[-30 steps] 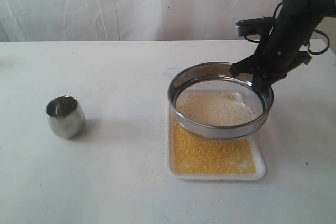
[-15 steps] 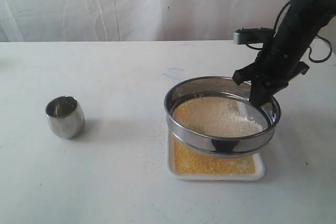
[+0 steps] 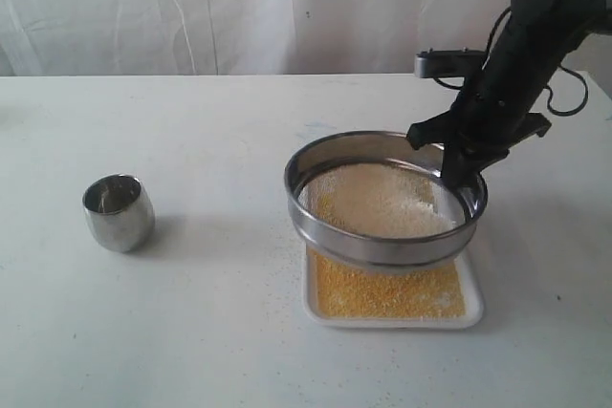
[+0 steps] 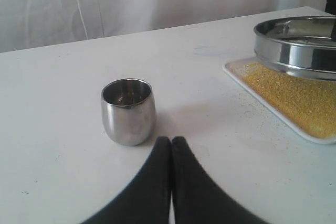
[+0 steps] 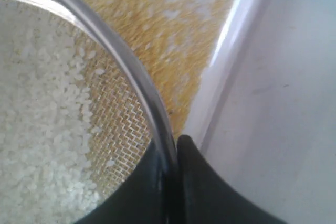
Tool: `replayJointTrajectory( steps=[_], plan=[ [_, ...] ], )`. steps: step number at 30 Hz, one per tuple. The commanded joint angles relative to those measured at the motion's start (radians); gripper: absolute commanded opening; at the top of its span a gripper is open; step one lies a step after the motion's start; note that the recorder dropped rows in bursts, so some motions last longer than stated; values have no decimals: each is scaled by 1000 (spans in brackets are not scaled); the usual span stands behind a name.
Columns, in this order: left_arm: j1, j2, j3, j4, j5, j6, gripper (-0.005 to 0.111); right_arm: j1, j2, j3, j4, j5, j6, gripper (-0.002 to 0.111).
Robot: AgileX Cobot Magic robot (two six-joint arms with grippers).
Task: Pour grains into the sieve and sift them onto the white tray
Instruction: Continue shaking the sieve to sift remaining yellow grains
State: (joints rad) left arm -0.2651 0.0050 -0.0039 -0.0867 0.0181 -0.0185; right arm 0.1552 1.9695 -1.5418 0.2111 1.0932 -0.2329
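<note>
My right gripper (image 3: 461,171) (image 5: 172,148) is shut on the rim of the sieve (image 3: 325,219) (image 5: 113,45) (image 4: 294,53), holding it in the air above the white tray (image 3: 473,311) (image 5: 223,61) (image 4: 273,109). Pale whitish grains (image 3: 382,200) (image 5: 37,129) lie on the mesh inside the sieve. Golden-yellow grains (image 3: 382,293) (image 4: 299,93) (image 5: 168,19) cover the tray beneath it. In the left wrist view my left gripper (image 4: 171,141) is shut on nothing, just in front of the small steel cup (image 4: 128,110) (image 3: 119,211). The left gripper does not show in the exterior view.
The steel cup stands upright at the left of the white table (image 3: 191,332). A few stray grains (image 3: 287,260) dot the table beside the tray's left edge. A white curtain (image 3: 239,7) hangs behind the table.
The right gripper has swung the sieve to the left and slightly back over the tray, after dipping it forward half a second ago. The cup has not moved.
</note>
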Motion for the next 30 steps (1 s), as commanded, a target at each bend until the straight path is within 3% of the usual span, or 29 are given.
replayJointTrajectory(
  steps=[1, 2, 4, 5, 8, 9, 11, 12, 15, 16, 17, 18, 19, 21, 22, 24, 25, 28, 30],
  plan=[
    [-3, -5, 4, -2, -3, -5, 0, 9, -15, -3, 51, 52, -166, 0],
    [-3, -5, 4, -2, -3, -5, 0, 14, -15, -3, -22, 24, -137, 0],
    [-3, -5, 4, -2, -3, -5, 0, 9, -15, -3, -189, -66, 159, 0],
    [-3, -5, 4, -2, -3, -5, 0, 4, -14, -3, -181, -69, 184, 0],
    [-3, -5, 4, -2, -3, -5, 0, 32, -14, -3, 32, 5, -143, 0],
    [-3, -5, 4, -2, -3, -5, 0, 39, -14, -3, -13, -21, -122, 0],
    [-3, -5, 4, -2, -3, -5, 0, 35, -14, -3, -196, -128, 175, 0],
    [-3, -5, 4, -2, -3, -5, 0, 31, -14, -3, -195, -134, 256, 0],
    [-3, -5, 4, -2, -3, -5, 0, 47, -16, -3, -41, -59, -138, 0],
    [-3, -5, 4, -2, -3, -5, 0, 47, -16, -3, -91, -80, -69, 0],
    [-3, -5, 4, -2, -3, -5, 0, 39, -14, -3, -191, -133, 165, 0],
    [-3, -5, 4, -2, -3, -5, 0, 28, -14, -3, -211, -145, 247, 0],
    [-3, -5, 4, -2, -3, -5, 0, 24, -14, -3, -164, -134, 201, 0],
    [-3, -5, 4, -2, -3, -5, 0, 33, -16, -3, 14, -79, -102, 0],
    [-3, -5, 4, -2, -3, -5, 0, 36, -16, -3, 4, -90, -105, 0],
    [-3, -5, 4, -2, -3, -5, 0, 27, -16, -3, -115, -171, 174, 0],
    [-3, -5, 4, -2, -3, -5, 0, 22, -16, -3, -125, -179, 217, 0],
    [-3, -5, 4, -2, -3, -5, 0, 48, -23, -5, 33, -96, -106, 0],
    [-3, -5, 4, -2, -3, -5, 0, 59, -26, -3, -71, -134, -80, 0]
  ],
)
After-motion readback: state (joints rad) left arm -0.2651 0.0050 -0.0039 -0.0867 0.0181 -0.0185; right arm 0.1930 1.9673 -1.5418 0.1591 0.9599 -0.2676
